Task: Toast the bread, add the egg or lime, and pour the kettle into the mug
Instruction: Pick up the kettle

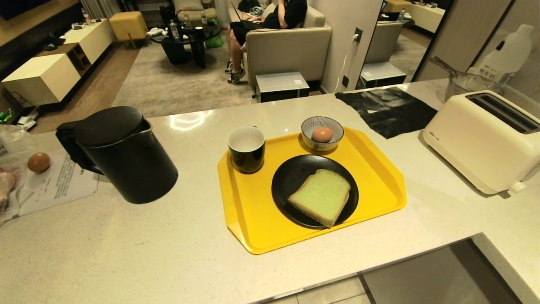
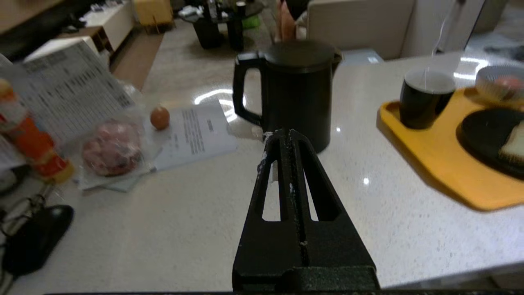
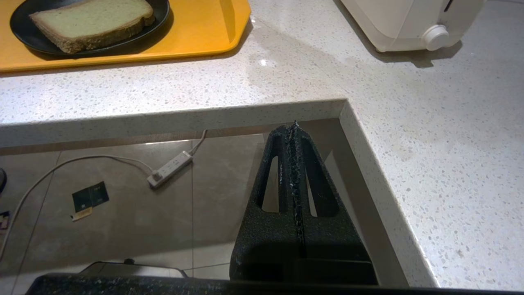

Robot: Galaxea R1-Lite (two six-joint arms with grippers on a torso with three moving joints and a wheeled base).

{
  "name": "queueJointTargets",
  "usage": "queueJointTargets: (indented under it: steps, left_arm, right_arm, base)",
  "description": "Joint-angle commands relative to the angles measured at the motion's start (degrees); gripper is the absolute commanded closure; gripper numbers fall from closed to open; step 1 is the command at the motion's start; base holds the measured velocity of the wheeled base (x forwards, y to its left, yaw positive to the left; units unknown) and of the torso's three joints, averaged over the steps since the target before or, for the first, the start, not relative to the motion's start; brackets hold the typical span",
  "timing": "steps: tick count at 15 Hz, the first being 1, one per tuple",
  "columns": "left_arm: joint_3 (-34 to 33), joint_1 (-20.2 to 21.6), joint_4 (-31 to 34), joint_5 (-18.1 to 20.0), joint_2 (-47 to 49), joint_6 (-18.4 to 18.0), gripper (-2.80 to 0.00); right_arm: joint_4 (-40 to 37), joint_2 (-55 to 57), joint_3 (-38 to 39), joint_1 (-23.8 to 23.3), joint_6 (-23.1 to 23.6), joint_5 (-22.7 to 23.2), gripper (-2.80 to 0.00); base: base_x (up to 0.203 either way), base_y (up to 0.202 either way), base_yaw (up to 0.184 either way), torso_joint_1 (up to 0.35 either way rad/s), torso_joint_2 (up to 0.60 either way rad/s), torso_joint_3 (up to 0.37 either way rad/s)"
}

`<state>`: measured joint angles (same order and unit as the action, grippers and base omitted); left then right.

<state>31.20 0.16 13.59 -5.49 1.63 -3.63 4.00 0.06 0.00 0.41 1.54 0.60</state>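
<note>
A pale green bread slice (image 1: 321,196) lies on a black plate (image 1: 291,177) on the yellow tray (image 1: 249,219). Also on the tray stand the black mug (image 1: 247,149) and a striped bowl (image 1: 333,126) holding an egg (image 1: 322,134). The black kettle (image 1: 124,154) stands on the counter left of the tray, its handle to the left. My left gripper (image 2: 285,133) is shut and empty, above the counter well short of the kettle (image 2: 297,88). My right gripper (image 3: 293,128) is shut and empty, above counter height over the floor. Neither arm shows in the head view.
A white toaster (image 1: 485,139) stands right of the tray. A second egg (image 1: 39,162), papers (image 1: 59,181) and a bagged item (image 2: 112,147) lie at the far left. The counter turns an inner corner (image 3: 342,104) at the near right. A person sits on a sofa beyond.
</note>
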Motion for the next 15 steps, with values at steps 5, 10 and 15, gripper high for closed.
queueJointTargets:
  steps: [5, 10, 15]
  left_arm:
    - [27.2, -0.7, 2.3, -2.8, 22.6, -0.1, 0.00]
    - [38.4, -0.9, 10.9, -6.5, 33.4, 0.6, 0.00]
    - [42.6, 1.0, 20.2, -5.7, 38.7, 8.4, 0.00]
  right_arm:
    - [0.0, 0.1, 1.5, 0.0, 0.0, 0.0, 0.00]
    - [0.0, 0.1, 1.5, 0.0, 0.0, 0.0, 0.00]
    - [0.0, 0.1, 1.5, 0.0, 0.0, 0.0, 0.00]
  base:
    - [0.000, 0.000, 0.000, 0.000, 0.00, 0.000]
    - [0.000, 0.000, 0.000, 0.000, 0.00, 0.000]
    - [0.000, 0.000, 0.000, 0.000, 0.00, 0.000]
